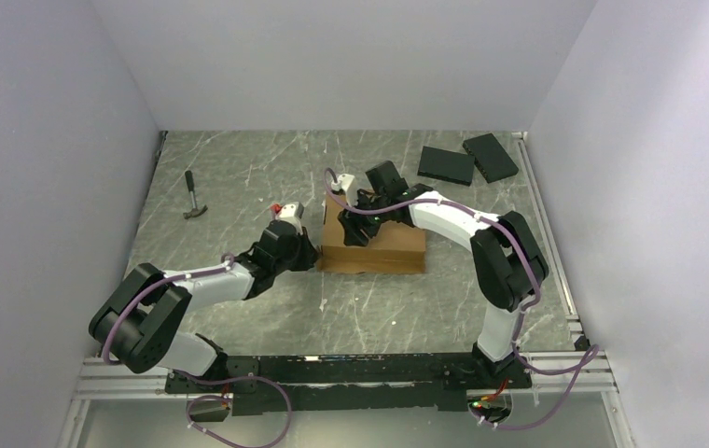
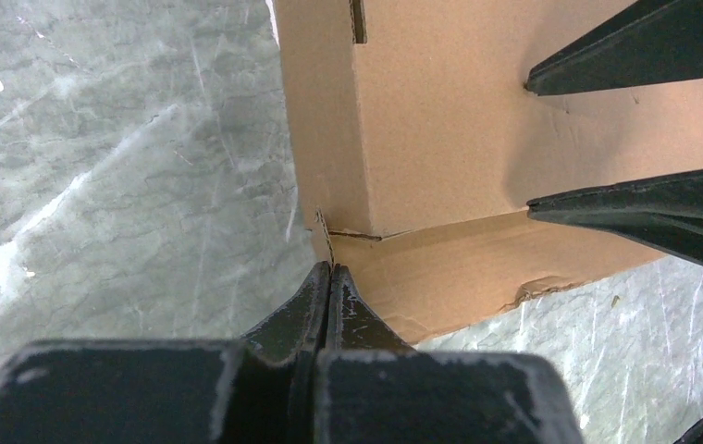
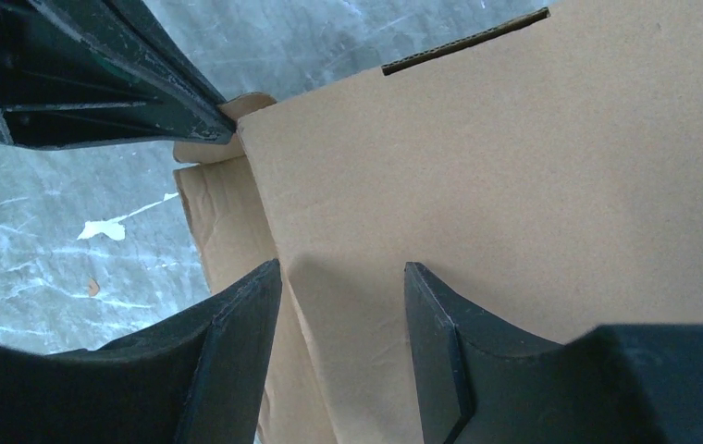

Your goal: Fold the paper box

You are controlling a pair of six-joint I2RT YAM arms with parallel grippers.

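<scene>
I'm looking at a booth with plain white walls (image 1: 332, 56) on three sides. The table (image 1: 239, 308) is grey marbled sheet, with white scuffs and chips all over. An aluminium rail (image 1: 351, 362) runs along the near edge.

Far left there's a hammer (image 1: 195, 198) lying flat, well away from everything else.

The left gripper (image 2: 329, 273) is fully closed, tips pressed together right at the box's near-left bottom corner and touching the cardboard edge. I can't tell whether any cardboard is pinched.

The box (image 1: 379, 250) sits mid-table, slightly right of centre, between the two grippers. It's resting on the surface with its brown top panel facing up, and there's a slot visible at the left edge.

The right gripper (image 3: 340, 268) reaches in from the right side. Its jaws are apart with nothing between them, tips down against the top panel.

In the far-right corner two black slabs (image 1: 446, 165) lie side by side, clear of the box.
</scene>
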